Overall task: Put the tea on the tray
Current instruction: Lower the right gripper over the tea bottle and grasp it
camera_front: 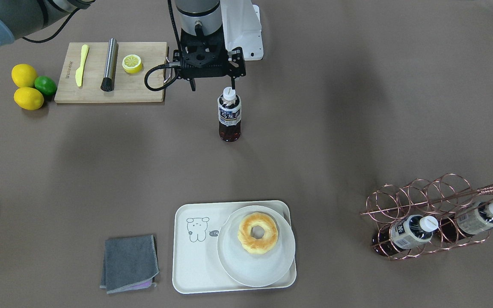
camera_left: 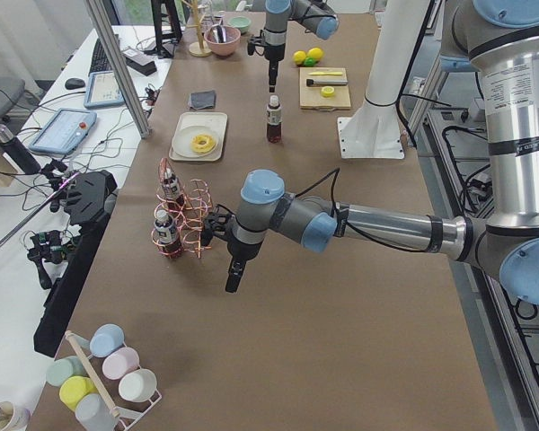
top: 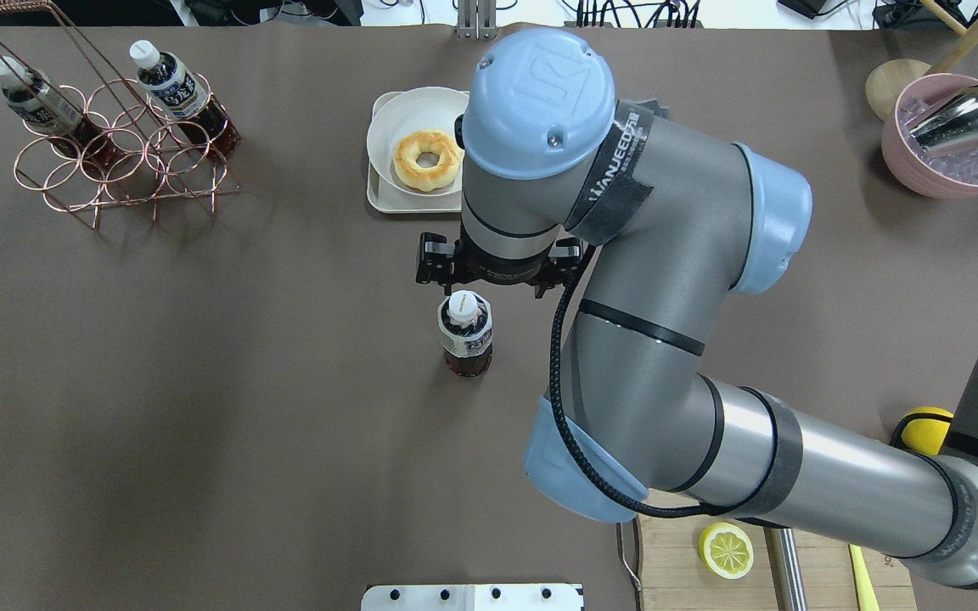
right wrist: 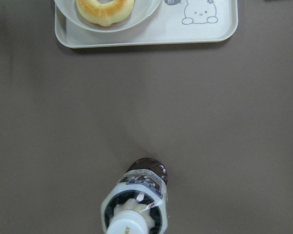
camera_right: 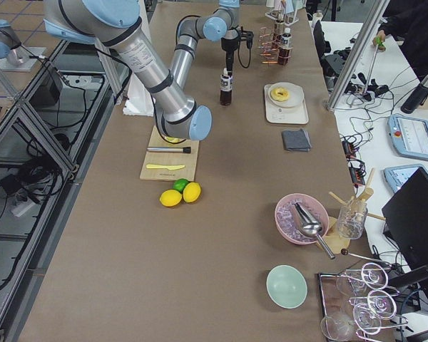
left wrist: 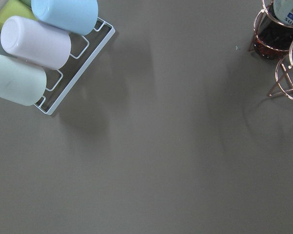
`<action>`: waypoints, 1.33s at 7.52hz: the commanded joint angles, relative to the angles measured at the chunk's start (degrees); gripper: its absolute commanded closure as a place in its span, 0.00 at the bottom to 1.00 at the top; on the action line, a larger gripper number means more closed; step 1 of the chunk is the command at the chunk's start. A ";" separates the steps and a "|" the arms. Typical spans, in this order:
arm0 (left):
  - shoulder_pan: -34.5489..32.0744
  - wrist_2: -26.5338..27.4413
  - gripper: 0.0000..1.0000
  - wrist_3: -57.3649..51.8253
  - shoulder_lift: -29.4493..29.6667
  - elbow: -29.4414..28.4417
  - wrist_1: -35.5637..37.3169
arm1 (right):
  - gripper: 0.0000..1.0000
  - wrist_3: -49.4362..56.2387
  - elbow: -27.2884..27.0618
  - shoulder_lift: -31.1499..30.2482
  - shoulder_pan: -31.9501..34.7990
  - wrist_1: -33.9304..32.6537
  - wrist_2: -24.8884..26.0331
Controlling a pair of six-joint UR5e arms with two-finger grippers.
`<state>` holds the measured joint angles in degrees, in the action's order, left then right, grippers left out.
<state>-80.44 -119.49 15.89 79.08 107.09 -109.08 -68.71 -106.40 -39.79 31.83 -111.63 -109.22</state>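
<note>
Closest under the right wrist camera we see the tea (right wrist: 136,200), standing upright on the table, well apart from the tray (camera_front: 195,265) at the table's far side from the robot. The right gripper (camera_front: 212,87) hangs just above the bottle, fingers spread, grasping nothing. The left gripper (camera_left: 233,277) stands open and empty. We judge nothing done yet: grasping, carrying and setting down on the tray's bear end, beside the plate (camera_front: 246,273), are all left.

The long brown table (camera_right: 221,271) had a white desk (camera_left: 4,305) right alongside it, tiled floor (camera_right: 7,8) on its other side.
</note>
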 commanded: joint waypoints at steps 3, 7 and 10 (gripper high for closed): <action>-0.16 -0.13 0.02 -0.07 -0.15 -1.27 -0.96 | 0.02 -1.25 5.50 3.48 -2.29 1.24 1.82; -0.16 -0.05 0.02 -0.07 0.02 -1.79 -1.04 | 0.40 -1.25 5.59 3.05 -2.91 1.24 3.93; -0.16 -0.13 0.02 -0.06 0.37 -1.88 -0.96 | 0.43 -1.25 5.59 2.78 -3.61 1.24 5.16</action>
<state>-80.59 -119.61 15.85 79.18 105.31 -110.12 -69.96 -100.81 -36.88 28.61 -110.39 -104.86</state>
